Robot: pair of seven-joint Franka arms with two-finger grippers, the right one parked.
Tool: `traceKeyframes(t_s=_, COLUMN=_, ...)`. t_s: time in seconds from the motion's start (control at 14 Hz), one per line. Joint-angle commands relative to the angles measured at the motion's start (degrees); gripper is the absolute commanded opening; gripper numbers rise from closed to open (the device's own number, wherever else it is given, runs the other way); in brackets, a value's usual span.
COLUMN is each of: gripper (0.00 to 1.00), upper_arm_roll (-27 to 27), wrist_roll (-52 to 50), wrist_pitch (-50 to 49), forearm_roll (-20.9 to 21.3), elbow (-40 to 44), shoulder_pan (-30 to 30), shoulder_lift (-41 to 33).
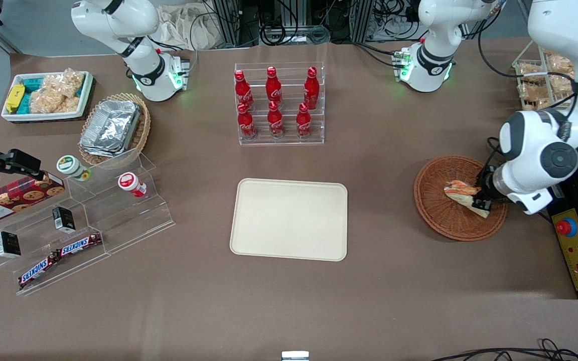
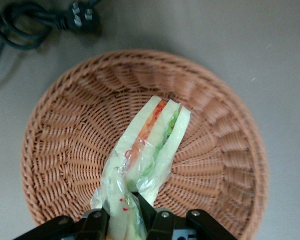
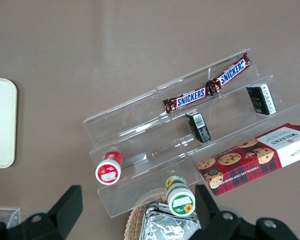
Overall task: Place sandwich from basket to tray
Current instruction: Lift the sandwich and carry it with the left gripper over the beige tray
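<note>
over at the working arm's end of the table, the basket (image 1: 439, 210) holds the sandwich (image 1: 462, 193), and the tray (image 1: 289, 219) waits bare and well apart at table centre, presumably the drop spot. gripper (image 2: 128, 220) is clamped on the sandwich's wrapped end, filling edge up, a grip that looks made for a straight lift. fingertips (image 2: 148, 212) show at the wrist view's bottom edge, and the front view shows them at the sandwich.

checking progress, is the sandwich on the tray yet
No, the sandwich is over the basket, pinched by the gripper; the tray is bare.
</note>
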Motion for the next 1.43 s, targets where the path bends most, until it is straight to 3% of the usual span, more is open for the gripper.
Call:
traceKeyframes(t_s=0.0, gripper=0.00, upper_arm_roll=-0.38, wrist_roll=-1.05, wrist_pitch=-7.55, forearm_roll=0.77, elbow=8.61, shoulder_pan=-0.28, shoulder_lift=0.52)
traceKeyframes(t_s=0.36, gripper=0.00, upper_arm_roll=-6.60, wrist_roll=-1.40, wrist_pitch=-18.00, forearm_roll=-1.69, elbow=25.05, shoulder_pan=-0.28, shoulder_lift=2.18)
traceKeyframes(t_s=0.64, gripper=0.00, upper_arm_roll=-17.22, wrist_roll=1.31, wrist_pitch=-19.17, forearm_roll=-0.55, elbow=27.45, shoulder_pan=-0.37, shoulder_lift=3.58)
traceKeyframes(t_s=0.93, gripper=0.00, upper_arm_roll=-28.65, wrist_roll=13.96, wrist_pitch=-18.38, forearm_roll=5.07, elbow=29.64, shoulder_pan=-0.54, shoulder_lift=10.69)
traceKeyframes(t_s=1.36, gripper=0.00, upper_arm_roll=-29.73, wrist_roll=13.10, wrist_pitch=-16.89, forearm_roll=18.69, elbow=39.04, shoulder_pan=-13.97, shoulder_lift=28.09)
